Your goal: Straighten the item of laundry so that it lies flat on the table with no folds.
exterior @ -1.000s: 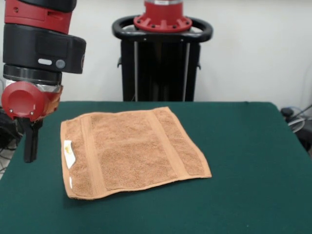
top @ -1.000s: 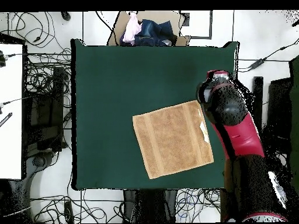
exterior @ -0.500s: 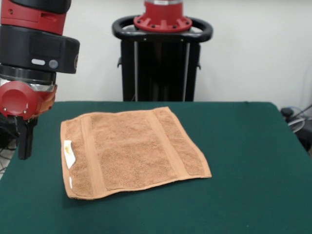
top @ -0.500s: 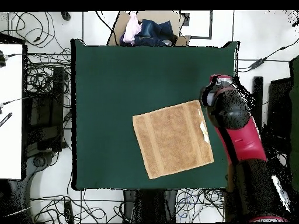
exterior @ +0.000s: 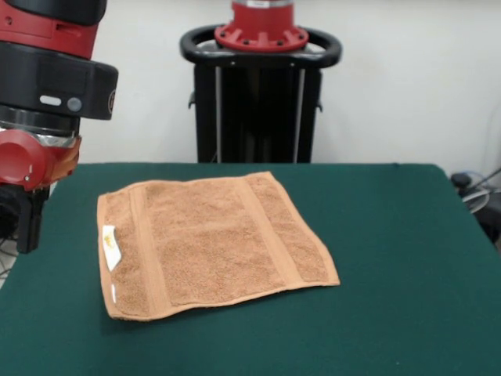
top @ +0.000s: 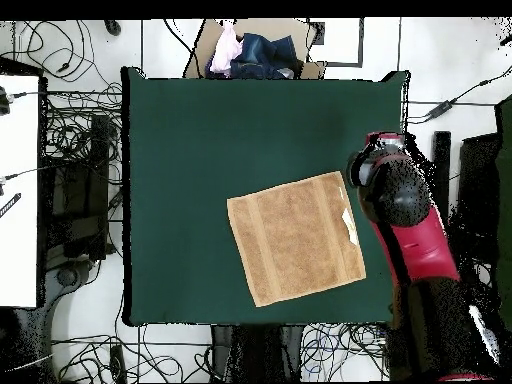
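Observation:
The orange-tan towel (exterior: 211, 239) lies spread flat on the dark green table (exterior: 391, 298), with two woven bands across it and a white label (exterior: 111, 247) at its left edge. In the overhead view the towel (top: 295, 238) sits right of the table's (top: 200, 150) middle, with the label (top: 349, 224) on its right edge. My gripper (exterior: 27, 231) hangs at the picture's left, beyond the towel's label edge and apart from it, near the table's side edge. It holds nothing. In the overhead view the arm (top: 395, 195) covers the gripper.
The robot's black pedestal (exterior: 261, 86) stands behind the table's far edge. In the overhead view a box of clothes (top: 250, 52) sits past the table's top edge, a white bench (top: 18, 190) stands at the left, and cables lie on the floor all round.
The arm has moved sideways away from the towel, to the left in the front view, out toward the table's side edge. The towel has not moved.

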Robot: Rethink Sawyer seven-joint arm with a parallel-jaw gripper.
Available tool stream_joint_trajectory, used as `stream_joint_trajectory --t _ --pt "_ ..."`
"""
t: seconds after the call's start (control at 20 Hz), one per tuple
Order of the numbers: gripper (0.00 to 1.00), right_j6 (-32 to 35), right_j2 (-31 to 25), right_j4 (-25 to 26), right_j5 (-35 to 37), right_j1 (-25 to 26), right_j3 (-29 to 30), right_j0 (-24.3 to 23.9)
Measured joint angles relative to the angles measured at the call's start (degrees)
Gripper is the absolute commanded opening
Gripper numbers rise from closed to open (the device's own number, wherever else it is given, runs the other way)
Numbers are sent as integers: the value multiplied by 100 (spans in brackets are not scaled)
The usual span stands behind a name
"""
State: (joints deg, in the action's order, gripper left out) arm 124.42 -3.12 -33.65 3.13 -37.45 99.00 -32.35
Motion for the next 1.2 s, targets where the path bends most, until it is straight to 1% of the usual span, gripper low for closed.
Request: stream_joint_trajectory --t 0.25,0.5,0.55,0.65,0.75,0.9,0.95,1.2 --pt "0 0 -48 64 -121 -27 111 -54" --pt "0 0 -169 244 -231 -78 321 -201" --pt "0 0 -257 374 -287 -90 421 -316" --pt "0 0 -317 460 -319 -97 477 -396" --pt "0 0 -473 681 -382 -135 627 -619" --pt "0 0 -580 820 -395 -197 756 -794" --pt "0 0 -685 945 -395 -289 906 -977" --pt "0 0 -930 1202 -394 -513 1242 -1389"
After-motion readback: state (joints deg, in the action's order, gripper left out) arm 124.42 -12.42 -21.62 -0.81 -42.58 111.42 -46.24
